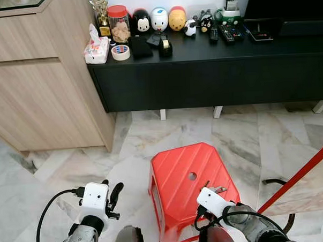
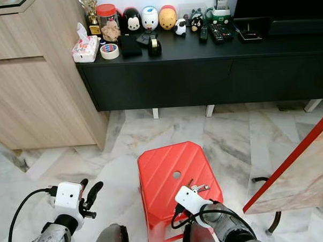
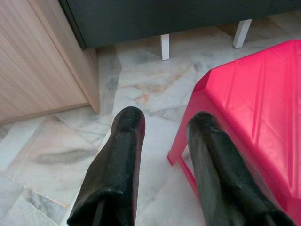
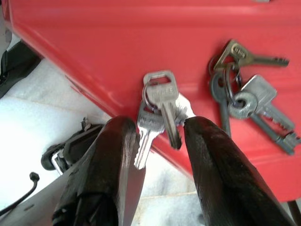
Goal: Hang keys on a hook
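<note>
The right wrist view brings out what the head views only hint at: two bunches of keys lie on the red stool (image 1: 191, 178), a silver bunch (image 4: 160, 106) at the stool's near edge and a darker, brassy bunch (image 4: 249, 89) just beside it, further in on the seat. In the left eye view only the brassy bunch shows, as a small glint by the seat's near right corner.

The right hand (image 4: 160, 141) sits at that near edge with its fingers (image 4: 120, 141) parted on either side of the silver bunch; one key hangs down between them and seems to touch the inner face of one finger, but the hand has not closed on it.

The left hand (image 3: 164, 141) hovers over the marble floor (image 1: 57, 179) off the stool's left side, fingers apart and holding nothing. The floor around the stool lies open up to the wooden cabinet (image 1: 36, 83) on the left and the black sideboard (image 1: 213, 70) behind, whose top carries figurines, a tape roll and remotes. A red bar (image 1: 298, 176) slants across the right.
</note>
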Available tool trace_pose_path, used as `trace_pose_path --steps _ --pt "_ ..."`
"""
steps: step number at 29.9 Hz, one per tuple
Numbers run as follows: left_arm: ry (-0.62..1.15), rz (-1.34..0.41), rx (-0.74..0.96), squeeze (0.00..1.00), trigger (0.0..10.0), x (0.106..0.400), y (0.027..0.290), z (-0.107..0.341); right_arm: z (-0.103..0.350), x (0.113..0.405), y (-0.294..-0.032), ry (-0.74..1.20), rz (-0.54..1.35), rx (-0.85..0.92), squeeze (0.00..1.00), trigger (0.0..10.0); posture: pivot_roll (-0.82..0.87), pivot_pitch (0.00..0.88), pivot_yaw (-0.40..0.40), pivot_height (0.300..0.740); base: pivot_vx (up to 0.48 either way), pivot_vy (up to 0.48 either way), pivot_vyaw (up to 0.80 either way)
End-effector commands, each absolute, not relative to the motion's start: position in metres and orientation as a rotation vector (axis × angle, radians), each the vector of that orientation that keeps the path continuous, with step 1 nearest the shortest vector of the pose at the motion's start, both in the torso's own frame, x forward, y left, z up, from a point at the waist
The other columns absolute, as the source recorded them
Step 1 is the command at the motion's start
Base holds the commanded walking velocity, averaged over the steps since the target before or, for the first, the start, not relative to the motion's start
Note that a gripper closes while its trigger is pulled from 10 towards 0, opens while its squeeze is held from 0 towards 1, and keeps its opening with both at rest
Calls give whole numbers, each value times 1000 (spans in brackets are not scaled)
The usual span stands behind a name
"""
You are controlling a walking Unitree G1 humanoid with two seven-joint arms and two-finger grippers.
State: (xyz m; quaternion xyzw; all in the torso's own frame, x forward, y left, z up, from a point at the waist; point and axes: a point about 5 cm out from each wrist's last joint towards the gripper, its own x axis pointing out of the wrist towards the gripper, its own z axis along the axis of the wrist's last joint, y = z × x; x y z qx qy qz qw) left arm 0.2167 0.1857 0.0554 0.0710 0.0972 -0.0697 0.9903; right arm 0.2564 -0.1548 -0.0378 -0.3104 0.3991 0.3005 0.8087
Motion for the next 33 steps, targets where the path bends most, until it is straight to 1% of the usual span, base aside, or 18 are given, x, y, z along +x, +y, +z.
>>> trace_pose_path --steps 1,2,3,4,5,8,9,23,24,33 --pt "200 -150 157 0 10000 213 186 57 -38 257 -154 852 643 -665 0 10000 107 148 -3 651 0 0 0" --pt "200 -150 157 0 10000 213 186 57 -38 257 -154 852 643 -665 0 10000 107 148 -3 651 0 0 0" --pt "203 -150 157 0 10000 213 187 56 -38 257 -154 857 640 -664 0 7569 107 148 -3 651 0 0 0" --pt "205 -150 158 0 10000 212 187 56 -39 256 -155 863 638 -663 0 2275 112 154 -1 651 0 0 0" --pt "209 -149 160 0 10000 211 188 56 -40 255 -156 875 630 -665 0 4510 114 158 1 651 0 0 0" --pt "209 -148 161 0 10000 210 188 56 -41 255 -157 878 627 -666 0 4510 114 158 1 651 0 0 0" --pt "212 -148 161 0 10000 210 188 56 -42 254 -158 888 616 -669 0 10000 115 163 3 651 0 0 0" --pt "221 -149 162 0 10000 206 188 56 -42 254 -162 903 586 -655 0 10000 119 170 6 651 0 0 0" --pt "221 -148 163 0 10000 206 189 56 -42 254 -162 899 579 -654 0 0 119 172 8 651 0 0 0" --pt "225 -146 170 0 10000 206 190 56 -41 256 -161 886 567 -645 0 0 121 173 10 651 0 0 0"
